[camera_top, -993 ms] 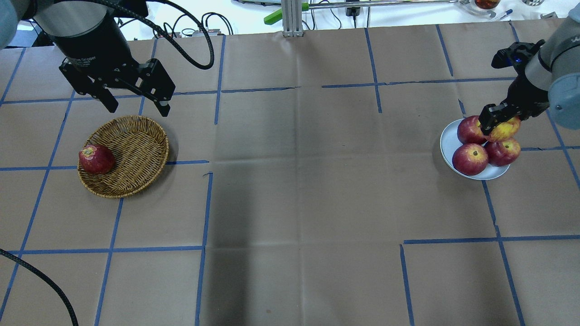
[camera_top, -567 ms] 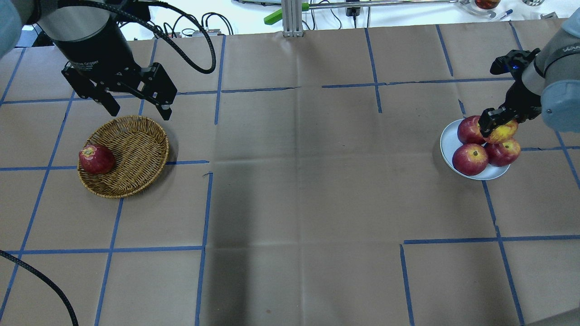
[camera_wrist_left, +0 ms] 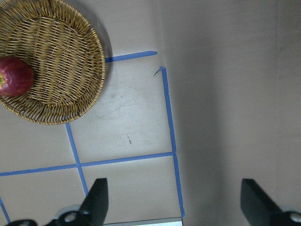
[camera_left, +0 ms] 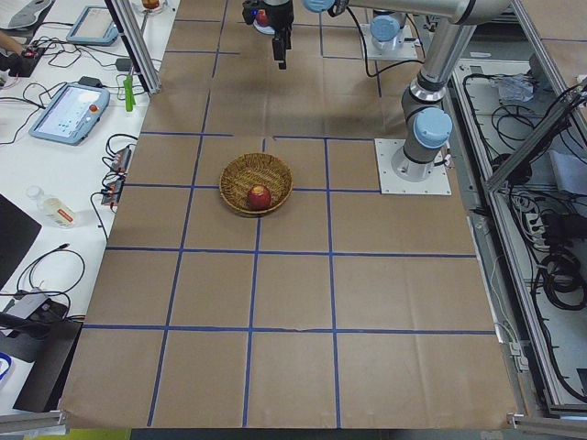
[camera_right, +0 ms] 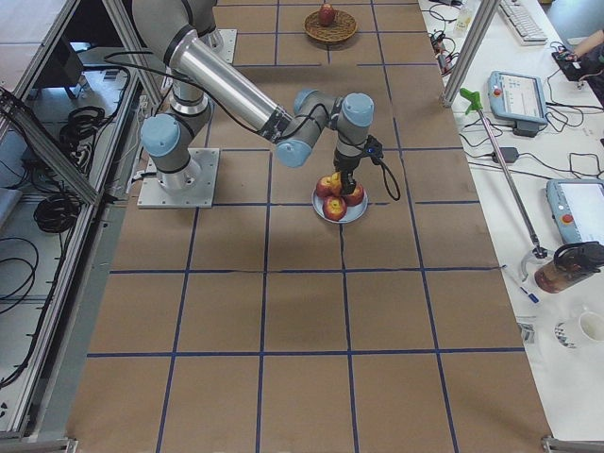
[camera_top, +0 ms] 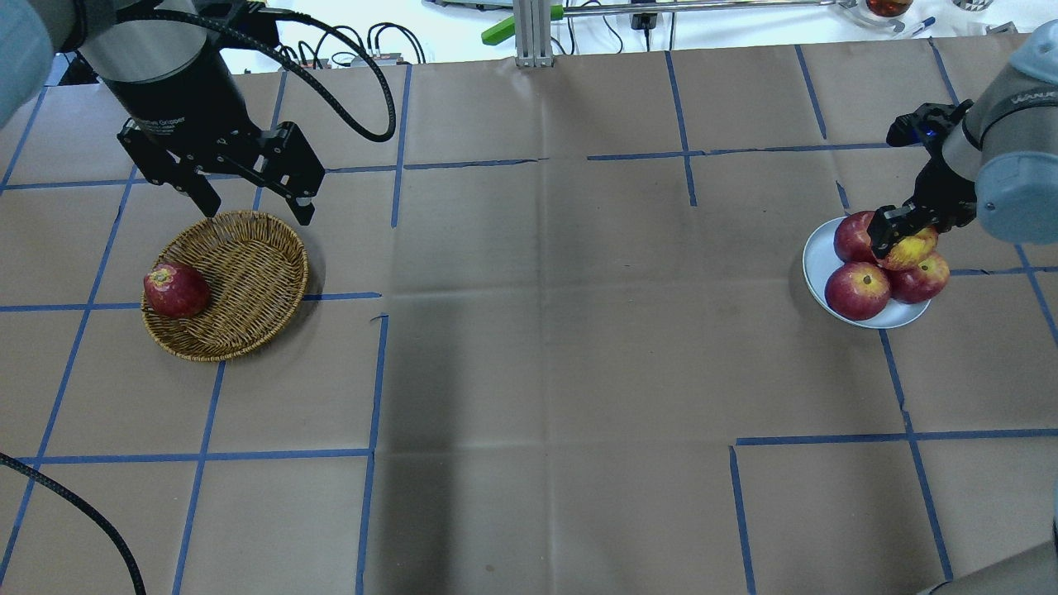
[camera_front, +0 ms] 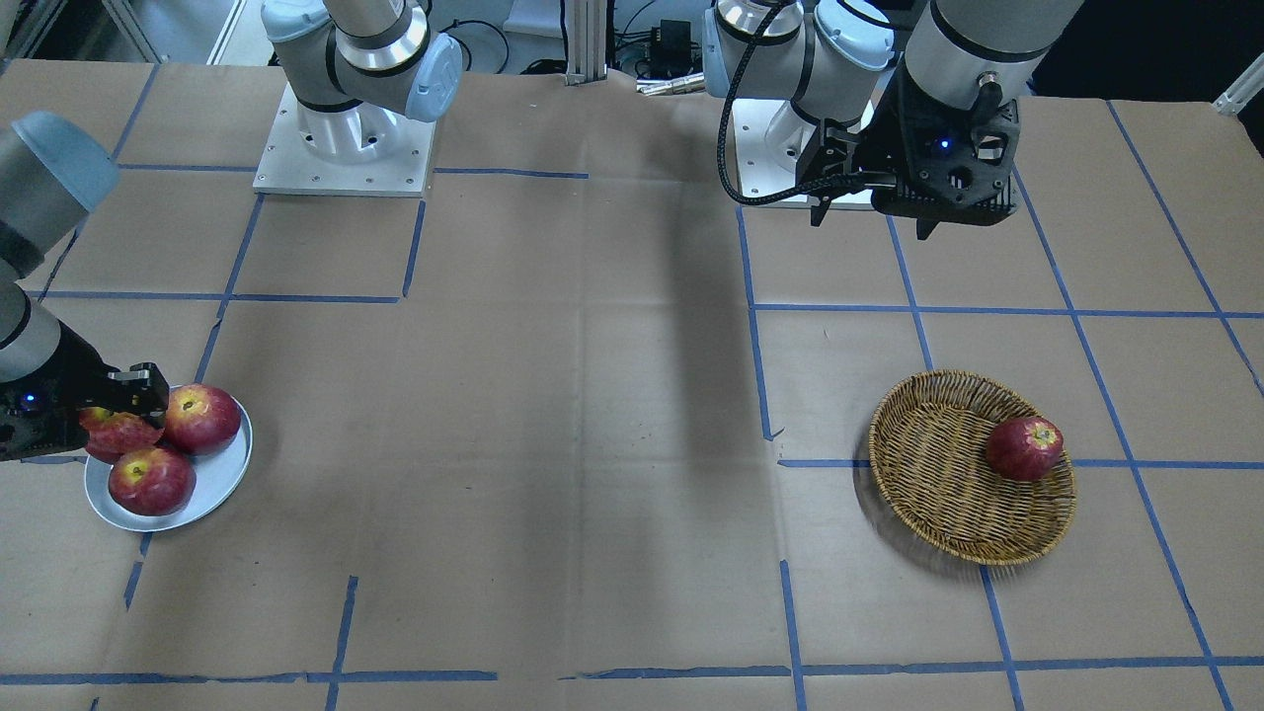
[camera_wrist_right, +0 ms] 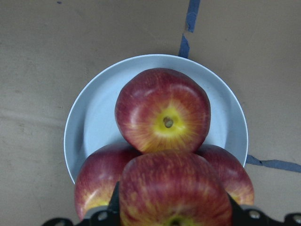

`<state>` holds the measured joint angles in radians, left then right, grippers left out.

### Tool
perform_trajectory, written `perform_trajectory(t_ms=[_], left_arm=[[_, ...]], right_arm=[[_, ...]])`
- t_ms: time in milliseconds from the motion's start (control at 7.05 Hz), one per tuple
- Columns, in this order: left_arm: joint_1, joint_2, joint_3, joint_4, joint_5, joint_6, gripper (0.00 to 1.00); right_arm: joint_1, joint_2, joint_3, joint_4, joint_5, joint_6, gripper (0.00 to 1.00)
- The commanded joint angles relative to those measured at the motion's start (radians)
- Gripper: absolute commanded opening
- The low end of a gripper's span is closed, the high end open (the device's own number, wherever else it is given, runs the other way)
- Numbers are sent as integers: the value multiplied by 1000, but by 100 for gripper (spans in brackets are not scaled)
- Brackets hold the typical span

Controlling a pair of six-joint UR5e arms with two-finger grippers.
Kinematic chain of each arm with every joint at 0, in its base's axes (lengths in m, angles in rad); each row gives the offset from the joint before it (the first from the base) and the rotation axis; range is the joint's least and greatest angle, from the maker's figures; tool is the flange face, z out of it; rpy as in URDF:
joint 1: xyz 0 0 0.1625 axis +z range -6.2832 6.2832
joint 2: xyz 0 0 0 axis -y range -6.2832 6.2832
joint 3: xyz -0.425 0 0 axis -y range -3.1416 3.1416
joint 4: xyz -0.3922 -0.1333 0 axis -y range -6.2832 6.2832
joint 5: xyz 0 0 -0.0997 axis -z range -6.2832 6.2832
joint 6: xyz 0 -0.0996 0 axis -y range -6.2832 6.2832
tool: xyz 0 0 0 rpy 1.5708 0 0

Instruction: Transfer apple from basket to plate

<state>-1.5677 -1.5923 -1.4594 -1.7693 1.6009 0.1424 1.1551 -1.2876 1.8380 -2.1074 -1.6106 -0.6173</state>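
The pale pinkish-red apple [camera_top: 912, 249] streaked with yellow sits in my right gripper [camera_top: 903, 233], which is shut on it. It is just above three apples that lie on the grey-blue plate [camera_top: 814, 258]. In the right wrist view the apple [camera_wrist_right: 174, 193] fills the bottom, with the plate [camera_wrist_right: 89, 122] below it. The wicker basket [camera_top: 248, 273] stands at the left. My left gripper [camera_top: 254, 211] is open and empty, above the basket's far rim. In the left wrist view the basket [camera_wrist_left: 66, 70] is at the top left.
One dark red apple [camera_top: 175, 290] lies at the basket's left side. A red apple with a yellow stem patch [camera_wrist_right: 163, 110] lies in the middle of the plate, with two more beside it. Blue tape lines cross the brown paper table [camera_top: 537, 330].
My right gripper has come down a little with the apple, closer to the apples on the plate. My left gripper has shifted slightly and stays open.
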Motion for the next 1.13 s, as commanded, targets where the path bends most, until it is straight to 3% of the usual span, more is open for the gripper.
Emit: perform_trajectory(t_ms=[0,425,567,851,993], left_arm=[[-2,15,1,11,4,-6,99],[0,21,1,24,4,-3,99],[-2,18,1,24,5,-3,99],[-2,11,-2,22,5,-35,99],[-2,9,-2,21,5,-46,99]], right_arm=[[0,2,1,1,-3,1,97],[2,-39,-23,13,-32,1,100],[8,-92,-79,93,-29,1,100],[40,-130,-286,400,-11,33,100],[101,-145,-351,520,-8,135,100]])
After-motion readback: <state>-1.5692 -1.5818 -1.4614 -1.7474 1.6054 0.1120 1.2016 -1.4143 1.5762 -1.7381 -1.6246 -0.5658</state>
